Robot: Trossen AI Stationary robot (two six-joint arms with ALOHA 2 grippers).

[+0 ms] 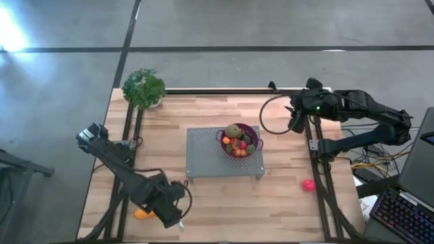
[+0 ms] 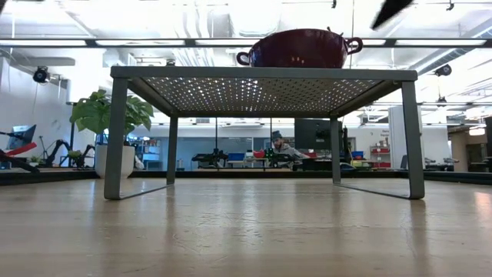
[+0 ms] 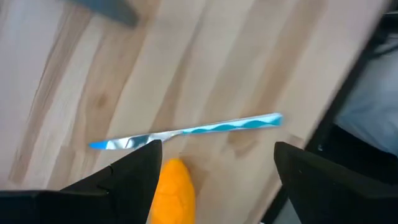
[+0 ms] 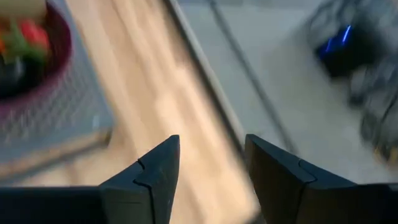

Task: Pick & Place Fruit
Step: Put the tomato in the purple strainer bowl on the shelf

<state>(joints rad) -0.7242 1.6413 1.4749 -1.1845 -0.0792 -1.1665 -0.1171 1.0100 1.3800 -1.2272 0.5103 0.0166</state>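
Left end effector (image 3: 214,168) open over the orange fruit (image 3: 172,190) beside the knife (image 3: 186,131): descend, close. Right end effector (image 4: 211,165) empty, half-open, near the bowl (image 1: 252,133).

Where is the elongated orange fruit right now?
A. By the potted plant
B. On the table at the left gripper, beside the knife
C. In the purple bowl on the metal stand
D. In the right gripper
B: the left wrist view shows the orange fruit on the wooden table between the open fingers of the left gripper, near the knife.
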